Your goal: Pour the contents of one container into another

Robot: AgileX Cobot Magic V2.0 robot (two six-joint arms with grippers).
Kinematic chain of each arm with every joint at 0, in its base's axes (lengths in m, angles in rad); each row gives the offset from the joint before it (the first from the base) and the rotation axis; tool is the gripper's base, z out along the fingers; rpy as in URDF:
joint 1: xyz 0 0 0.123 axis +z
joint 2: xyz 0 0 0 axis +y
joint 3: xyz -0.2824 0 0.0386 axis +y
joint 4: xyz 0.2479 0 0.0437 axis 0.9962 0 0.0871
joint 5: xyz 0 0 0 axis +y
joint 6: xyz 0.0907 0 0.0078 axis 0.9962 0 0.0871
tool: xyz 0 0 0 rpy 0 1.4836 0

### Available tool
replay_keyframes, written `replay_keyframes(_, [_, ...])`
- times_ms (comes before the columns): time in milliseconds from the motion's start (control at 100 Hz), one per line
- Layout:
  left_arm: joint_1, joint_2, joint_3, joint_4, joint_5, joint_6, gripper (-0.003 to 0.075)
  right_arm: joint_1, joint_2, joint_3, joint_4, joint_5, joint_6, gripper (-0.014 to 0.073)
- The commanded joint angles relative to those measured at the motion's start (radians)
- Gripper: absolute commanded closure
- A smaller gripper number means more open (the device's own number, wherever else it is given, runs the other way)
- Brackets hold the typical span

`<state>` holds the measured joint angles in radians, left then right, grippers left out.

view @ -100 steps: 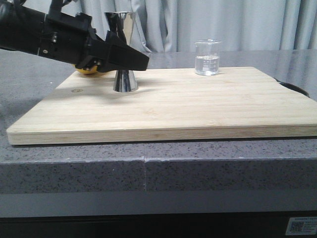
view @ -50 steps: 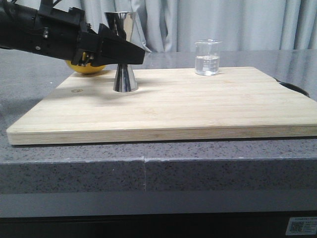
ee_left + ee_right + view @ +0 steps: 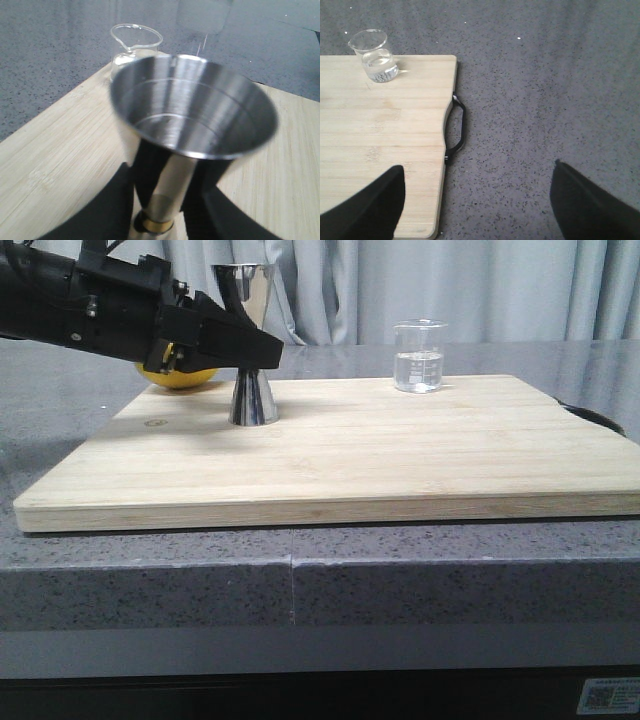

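On the grey worktop (image 3: 100,550) lies the big wooden board (image 3: 400,455), and on it your left hand (image 3: 262,346) has its fingers on both sides of the steel cup (image 3: 250,390) at its thin middle; I cannot tell if it grips. Your right hand (image 3: 475,200) is spread wide, holding nothing. Hold the steel cup straight, then grab the little glass (image 3: 418,357) of water at the board's far side gently.
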<state>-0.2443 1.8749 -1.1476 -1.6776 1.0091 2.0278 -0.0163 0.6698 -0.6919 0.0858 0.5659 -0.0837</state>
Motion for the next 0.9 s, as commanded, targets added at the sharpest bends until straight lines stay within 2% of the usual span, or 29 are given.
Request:
replay_keyframes(0, [0.003, -0.045, -0.029, -0.056, 0.061, -0.008, 0.0617, 0.001, 0.007, -0.04, 0.002, -0.078, -0.01, 0.0051])
replay_keyframes(220, [0.003, -0.045, -0.029, -0.056, 0.061, -0.008, 0.0699, 0.001, 0.007, -0.04, 0.004, -0.078, -0.01, 0.0051])
replay_keyframes(380, [0.003, -0.045, -0.029, -0.056, 0.07, 0.012, 0.0713, 0.001, 0.007, -0.044, 0.03, -0.089, -0.015, 0.0051])
replay_keyframes(530, [0.003, -0.045, -0.029, -0.056, 0.079, 0.072, 0.0713, 0.011, 0.009, -0.061, 0.086, -0.103, -0.085, 0.0051])
replay_keyframes(720, [0.003, -0.045, -0.054, -0.068, 0.104, 0.102, 0.0713, 0.089, 0.062, -0.078, 0.126, -0.124, -0.117, 0.0051])
replay_keyframes(890, [0.003, -0.045, -0.059, -0.077, 0.113, 0.102, 0.0713, 0.177, 0.159, -0.078, 0.139, -0.231, -0.117, 0.0051])
